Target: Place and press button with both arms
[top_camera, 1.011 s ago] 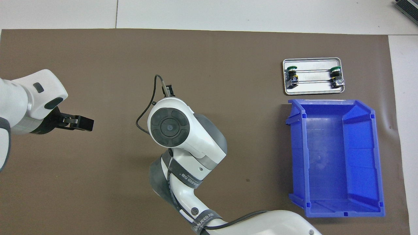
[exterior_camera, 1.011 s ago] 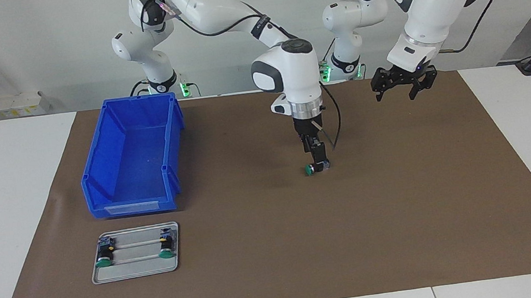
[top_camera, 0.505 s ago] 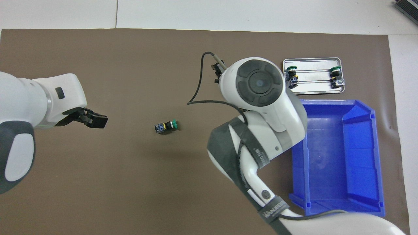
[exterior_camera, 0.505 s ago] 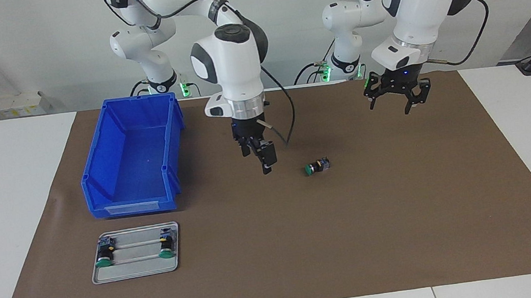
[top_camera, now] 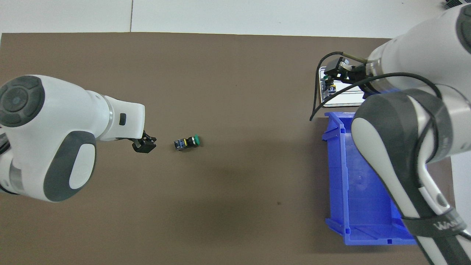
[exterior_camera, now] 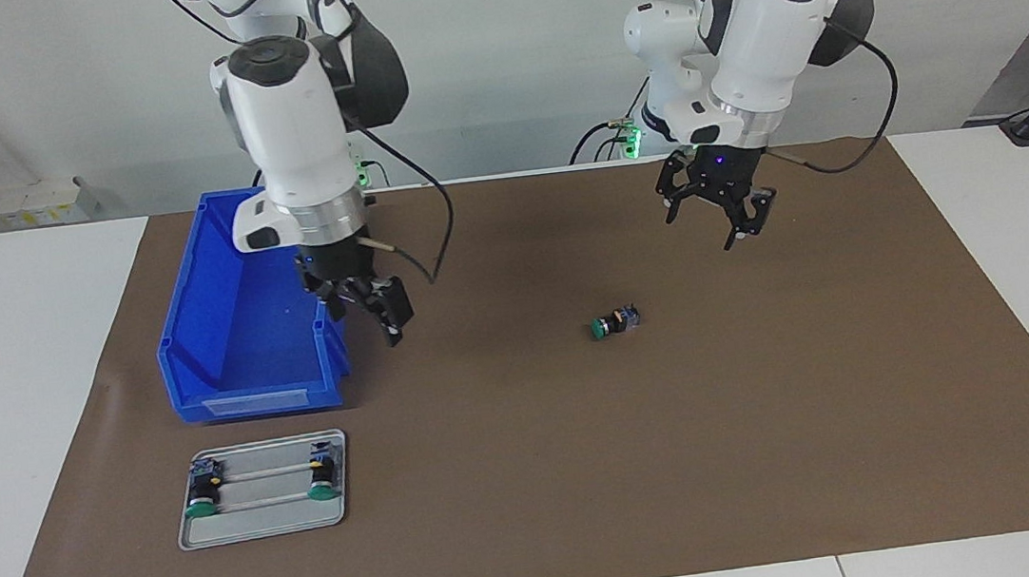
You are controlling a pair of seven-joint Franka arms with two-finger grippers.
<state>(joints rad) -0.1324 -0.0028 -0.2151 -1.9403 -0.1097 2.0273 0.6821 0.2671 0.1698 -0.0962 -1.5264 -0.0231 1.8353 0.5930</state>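
One green-capped button lies on its side on the brown mat, near the middle; it also shows in the overhead view. My left gripper hangs open and empty above the mat, apart from the button on the side toward the left arm's end of the table; in the overhead view it sits just beside the button. My right gripper is open and empty, raised beside the blue bin's wall; in the overhead view it covers part of the tray.
A blue bin stands empty at the right arm's end. Farther from the robots lies a metal tray with two more green buttons. My right arm hides much of the tray from overhead.
My right gripper let go of the button on the mat, rose and swung away to the blue bin. My left gripper came down and in toward the button.
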